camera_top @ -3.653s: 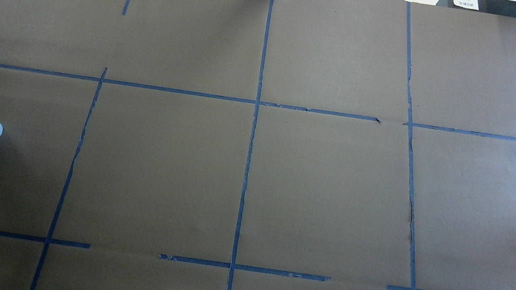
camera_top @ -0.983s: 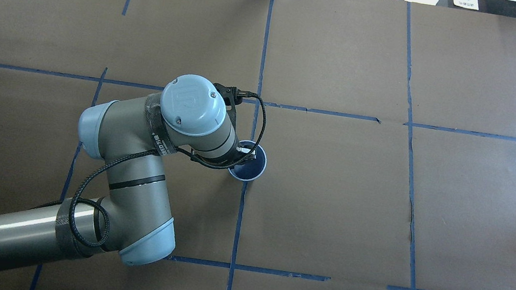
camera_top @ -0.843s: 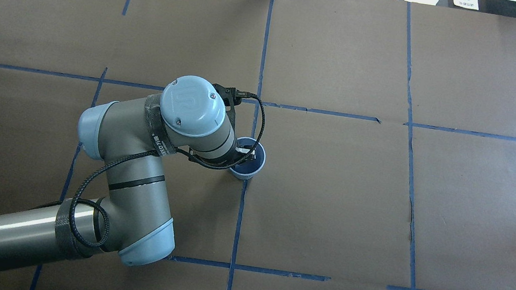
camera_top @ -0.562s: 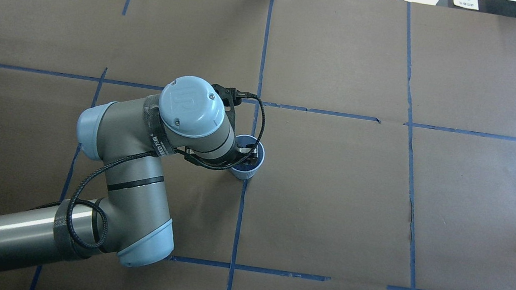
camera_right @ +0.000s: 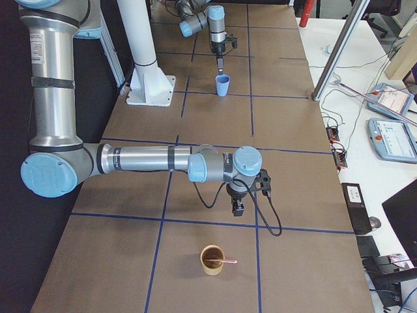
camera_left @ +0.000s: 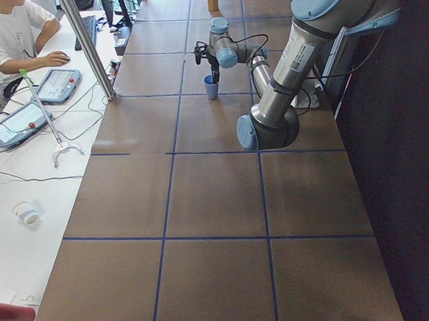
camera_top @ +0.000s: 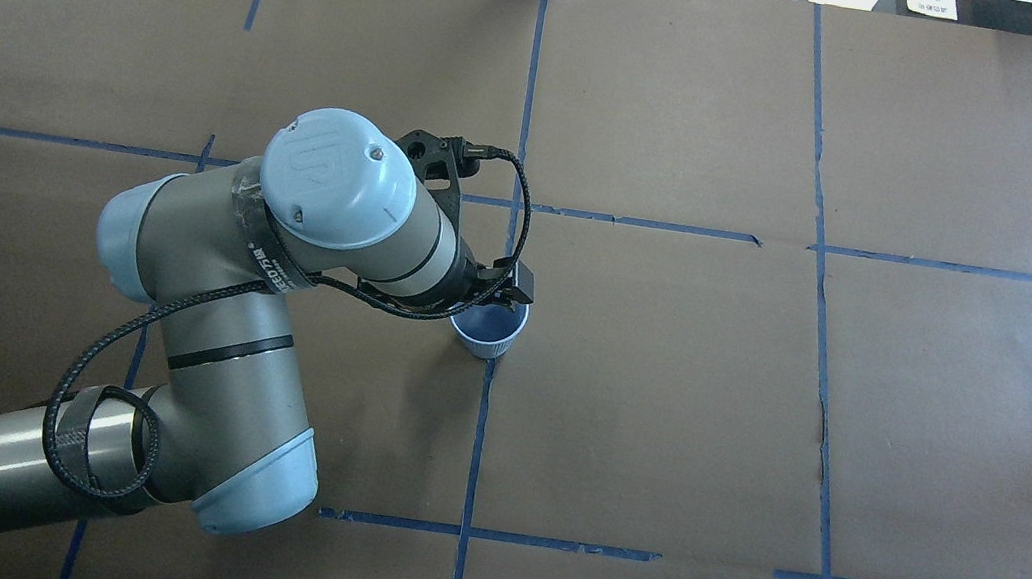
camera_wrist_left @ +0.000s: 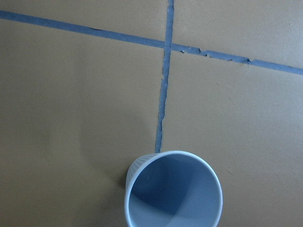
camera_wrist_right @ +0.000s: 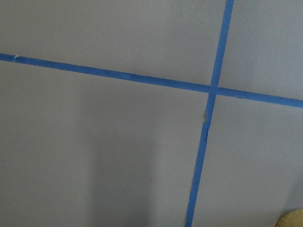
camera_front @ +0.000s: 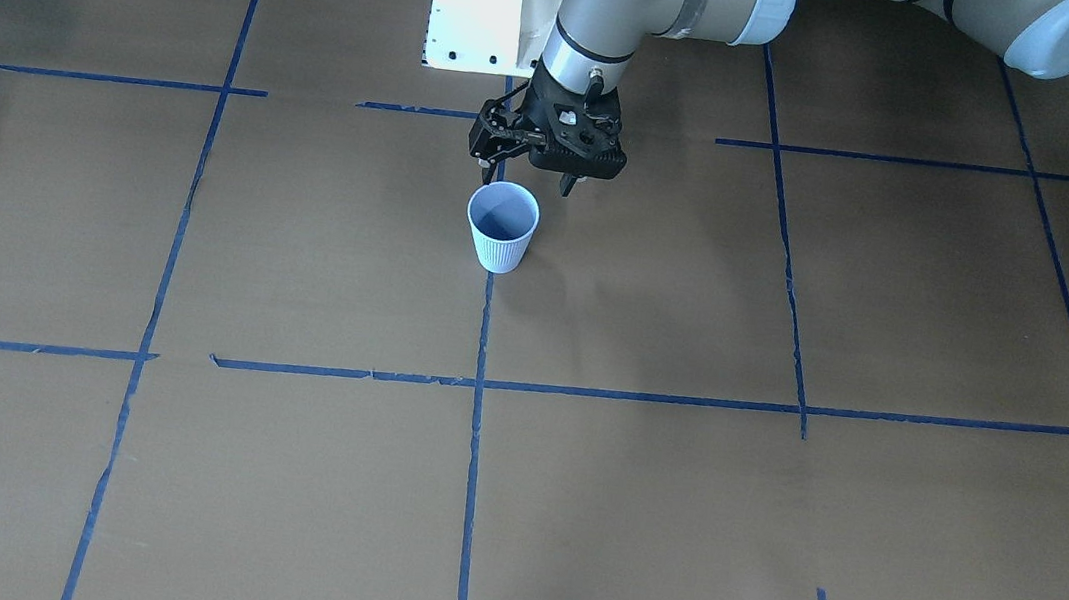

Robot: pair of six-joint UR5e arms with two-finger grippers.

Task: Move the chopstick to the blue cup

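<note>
The blue cup [camera_front: 502, 226] stands upright on the brown paper at the table's centre line, also in the overhead [camera_top: 488, 331] and left wrist [camera_wrist_left: 173, 191] views; its inside shows nothing. My left gripper [camera_front: 525, 178] hangs open just above the cup's robot-side rim, touching nothing. The chopstick [camera_right: 225, 261], thin and pink, rests in a brown cup [camera_right: 212, 259] near the table's right end, sticking out over the rim. My right gripper [camera_right: 238, 207] hovers a short way from that brown cup; it shows only in the exterior right view, so I cannot tell its state.
Blue tape lines [camera_top: 482, 426] divide the brown paper. The white robot base plate [camera_front: 483, 2] sits at the robot's edge of the table. A post [camera_right: 144, 52] stands on a plate behind the blue cup. A person [camera_left: 10, 34] sits at a side desk.
My left arm brought the blue cup in from the far left, lowered it onto the centre line, let go of its rim, and has since lifted up and back.
</note>
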